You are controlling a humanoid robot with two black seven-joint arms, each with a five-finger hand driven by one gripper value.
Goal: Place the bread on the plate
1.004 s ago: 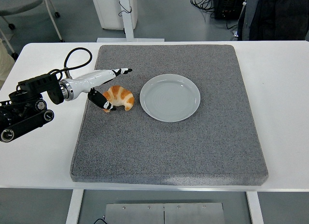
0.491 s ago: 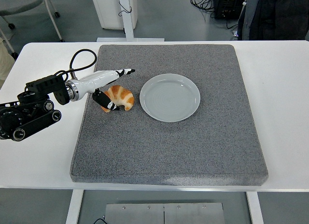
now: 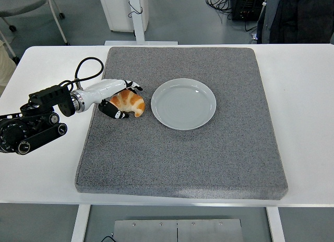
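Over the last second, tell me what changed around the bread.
The left hand closed in on the bread: its upper fingers, earlier stretched out beyond the bread, now curl over it, thumb below. Bread, plate and grey mat stayed where they were.

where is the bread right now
In the head view the bread lies on the grey mat, left of centre, just left of the plate and not on it, with the left hand closing around its left side.
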